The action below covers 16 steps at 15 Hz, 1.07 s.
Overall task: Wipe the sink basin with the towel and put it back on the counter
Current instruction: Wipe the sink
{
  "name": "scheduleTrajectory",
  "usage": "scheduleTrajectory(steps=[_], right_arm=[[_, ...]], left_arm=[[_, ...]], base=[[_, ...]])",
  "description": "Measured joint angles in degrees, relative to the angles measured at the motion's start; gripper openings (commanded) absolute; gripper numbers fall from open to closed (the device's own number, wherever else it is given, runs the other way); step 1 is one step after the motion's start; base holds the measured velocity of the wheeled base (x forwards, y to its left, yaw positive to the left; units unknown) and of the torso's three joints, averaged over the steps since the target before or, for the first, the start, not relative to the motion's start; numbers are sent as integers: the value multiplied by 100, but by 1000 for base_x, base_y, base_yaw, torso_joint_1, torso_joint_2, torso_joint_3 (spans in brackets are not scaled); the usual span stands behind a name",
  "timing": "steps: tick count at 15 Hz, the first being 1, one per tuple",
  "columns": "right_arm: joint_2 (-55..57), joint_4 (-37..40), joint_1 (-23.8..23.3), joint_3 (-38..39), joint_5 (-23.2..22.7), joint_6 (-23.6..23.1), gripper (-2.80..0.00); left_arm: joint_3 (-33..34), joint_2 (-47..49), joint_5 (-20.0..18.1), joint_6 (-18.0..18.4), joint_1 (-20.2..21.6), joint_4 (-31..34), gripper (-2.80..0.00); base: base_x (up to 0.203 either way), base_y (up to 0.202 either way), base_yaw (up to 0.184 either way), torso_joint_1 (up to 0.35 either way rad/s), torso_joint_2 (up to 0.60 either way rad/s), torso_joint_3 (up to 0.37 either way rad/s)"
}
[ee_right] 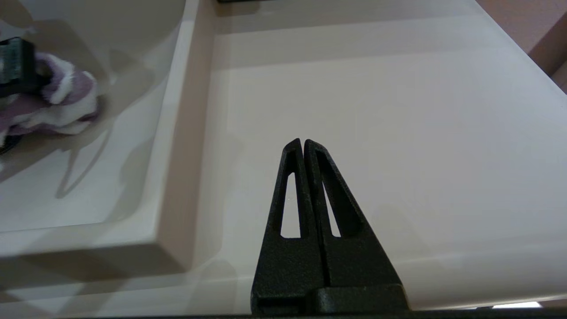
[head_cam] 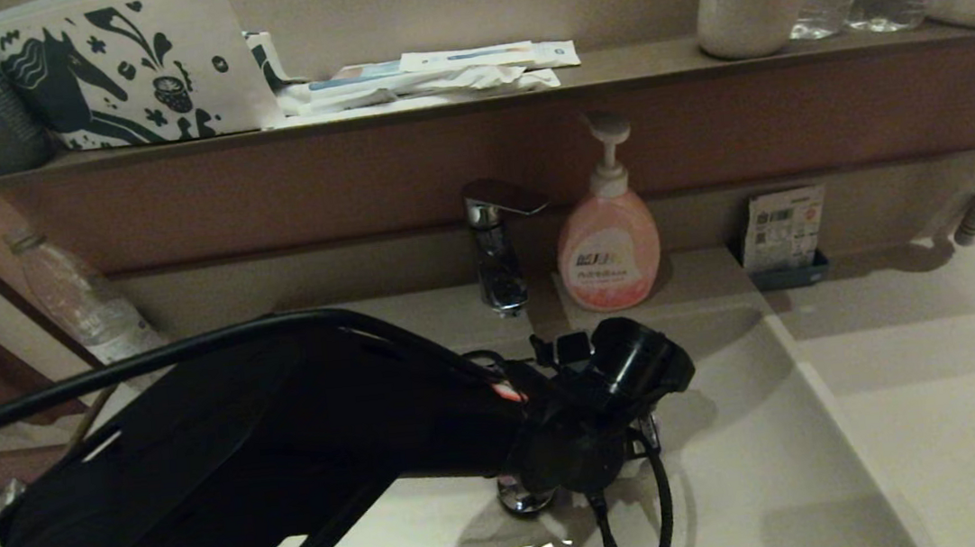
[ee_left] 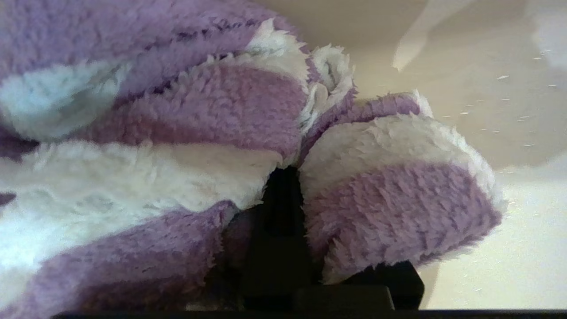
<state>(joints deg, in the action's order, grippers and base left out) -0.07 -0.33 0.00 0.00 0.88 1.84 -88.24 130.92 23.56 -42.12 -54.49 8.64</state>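
The towel (ee_left: 177, 146), purple and white striped terry, fills the left wrist view, bunched down on the sink basin (ee_left: 487, 88) floor. My left gripper (ee_left: 285, 170) is shut on the towel, its tips buried in the pile. In the head view my left arm reaches into the sink basin (head_cam: 743, 464) and its wrist hides the towel; the chrome drain plug (head_cam: 520, 498) peeks out beneath it. The right wrist view shows the towel (ee_right: 57, 102) inside the sink basin (ee_right: 88, 186). My right gripper (ee_right: 302, 141) is shut and empty above the counter (ee_right: 376, 110), right of the basin.
A chrome faucet (head_cam: 498, 245) and a pink soap bottle (head_cam: 609, 247) stand at the basin's back edge, with a small card holder (head_cam: 784, 233) to their right. The brown shelf (head_cam: 611, 66) above carries bottles, white packets and a patterned pouch. A plastic bottle (head_cam: 78, 298) leans at the left.
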Motion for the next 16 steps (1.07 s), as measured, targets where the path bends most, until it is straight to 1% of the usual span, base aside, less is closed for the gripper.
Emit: scheduleTrajectory(steps=[4, 7, 8, 12, 13, 15, 16], right_arm=[[0, 1, 0, 0, 0, 0, -280], [0, 0, 0, 0, 0, -1, -280], [0, 0, 0, 0, 0, 0, -280], [0, 2, 0, 0, 0, 0, -280], [0, 0, 0, 0, 0, 0, -280], [0, 2, 0, 0, 0, 0, -280], [0, 2, 0, 0, 0, -1, -280]], left_arm=[[-909, 359, 5, -137, -209, 718, -280], [-1828, 638, -11, -268, -391, 1526, -280], [-2038, 725, 2, -265, -463, 1743, -280], [-2231, 869, -6, -283, -732, 2050, -280], [-2236, 872, -22, -291, -794, 2255, -280], [-2236, 872, -44, -305, -899, 2943, -280], [-2234, 875, -57, -433, -944, 3341, -280]], base=[[0, 0, 0, 0, 0, 0], [0, 0, 0, 0, 0, 0], [0, 0, 0, 0, 0, 0], [0, 0, 0, 0, 0, 0], [0, 0, 0, 0, 0, 0], [0, 0, 0, 0, 0, 0], [0, 0, 0, 0, 0, 0]])
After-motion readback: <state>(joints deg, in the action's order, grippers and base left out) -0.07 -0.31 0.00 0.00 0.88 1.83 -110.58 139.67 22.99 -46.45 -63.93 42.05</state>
